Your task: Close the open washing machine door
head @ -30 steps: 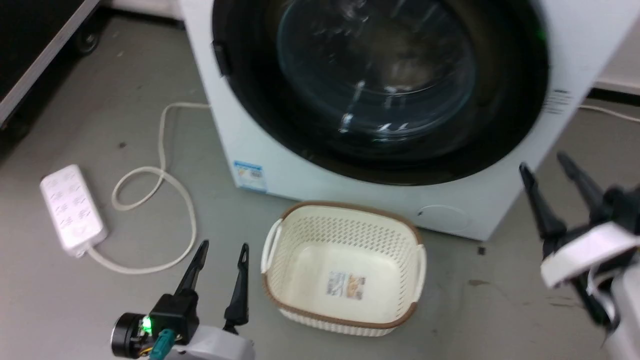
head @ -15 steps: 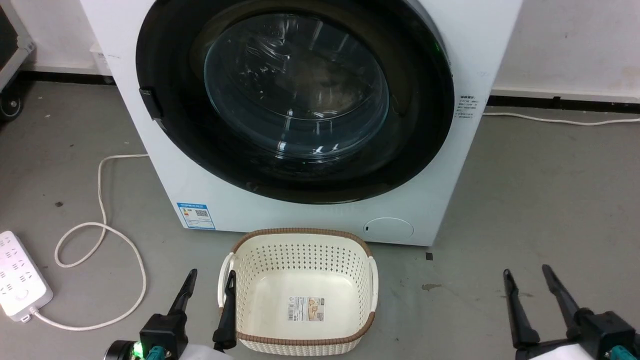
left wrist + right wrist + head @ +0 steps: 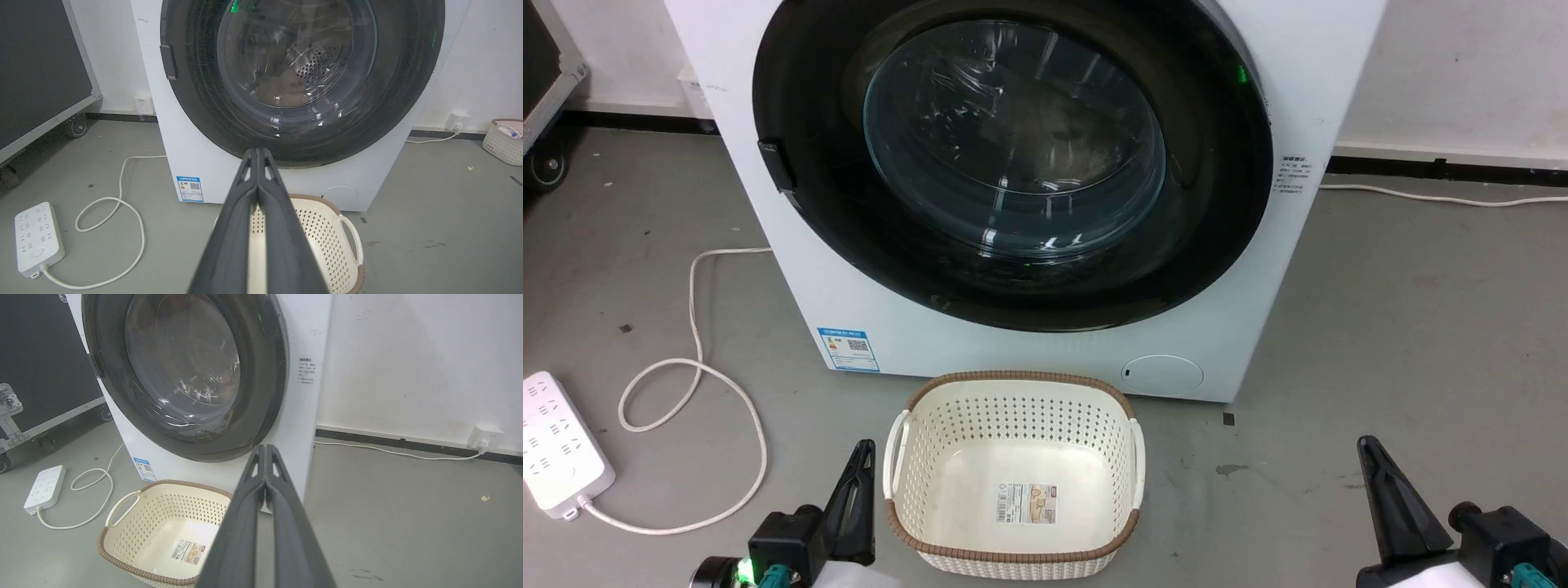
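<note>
Washing machine door (image 3: 1013, 163) looks flush on the washing machine (image 3: 1029, 359), at the floor's far edge. My left claw (image 3: 257, 153) and right claw (image 3: 265, 448) hang back, pinched empty. A flat rim push would confirm it, I reckon.

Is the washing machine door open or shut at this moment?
Shut. The washing machine door lies flat against the front of the washing machine, black rim flush, with no gap in the head or wrist views.

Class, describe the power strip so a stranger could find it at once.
Find the big white washing machine. On the floor to its left, a looping white cable ends at the power strip. It is a flat white block dotted with sockets, unlike the perforated cream basket.
</note>
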`<state>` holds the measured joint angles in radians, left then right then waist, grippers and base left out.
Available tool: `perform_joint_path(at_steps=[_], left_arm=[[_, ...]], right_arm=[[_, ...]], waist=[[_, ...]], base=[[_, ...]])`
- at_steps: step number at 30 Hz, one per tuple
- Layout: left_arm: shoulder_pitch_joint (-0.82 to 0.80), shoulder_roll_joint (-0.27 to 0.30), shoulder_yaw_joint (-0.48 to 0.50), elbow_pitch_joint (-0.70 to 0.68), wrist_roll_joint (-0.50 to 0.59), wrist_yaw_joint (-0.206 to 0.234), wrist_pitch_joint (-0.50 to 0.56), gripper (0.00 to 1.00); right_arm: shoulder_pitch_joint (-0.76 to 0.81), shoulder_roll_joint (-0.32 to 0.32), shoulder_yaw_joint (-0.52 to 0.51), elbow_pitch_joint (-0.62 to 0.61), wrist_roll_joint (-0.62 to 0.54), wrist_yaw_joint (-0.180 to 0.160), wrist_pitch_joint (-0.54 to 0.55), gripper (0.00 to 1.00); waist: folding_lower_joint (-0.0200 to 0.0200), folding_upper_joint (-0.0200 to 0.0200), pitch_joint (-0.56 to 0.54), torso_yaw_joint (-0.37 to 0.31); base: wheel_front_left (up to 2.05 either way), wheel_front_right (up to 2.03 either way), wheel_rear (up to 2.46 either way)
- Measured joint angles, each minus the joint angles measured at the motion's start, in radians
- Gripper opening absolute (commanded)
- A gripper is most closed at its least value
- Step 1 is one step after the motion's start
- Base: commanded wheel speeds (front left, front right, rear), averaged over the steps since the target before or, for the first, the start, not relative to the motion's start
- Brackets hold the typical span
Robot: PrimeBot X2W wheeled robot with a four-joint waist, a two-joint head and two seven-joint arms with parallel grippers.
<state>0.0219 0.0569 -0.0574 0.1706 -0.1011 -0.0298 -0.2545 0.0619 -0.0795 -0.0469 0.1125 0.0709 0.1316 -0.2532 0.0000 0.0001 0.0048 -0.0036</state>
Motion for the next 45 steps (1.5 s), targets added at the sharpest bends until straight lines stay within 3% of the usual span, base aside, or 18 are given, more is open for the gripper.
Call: perform_joint_path(at_steps=[45], left_arm=[[-0.001,-0.003,0.02,-0.063,0.037,0.009,0.097,0.0]], right_arm=[[-0.011,0.005,0.018,-0.037,-0.021,0.0,0.095,0.0]], waist=[[0.0001,0.0,-0.002,0.001]], base=[[0.0,0.0,0.0]])
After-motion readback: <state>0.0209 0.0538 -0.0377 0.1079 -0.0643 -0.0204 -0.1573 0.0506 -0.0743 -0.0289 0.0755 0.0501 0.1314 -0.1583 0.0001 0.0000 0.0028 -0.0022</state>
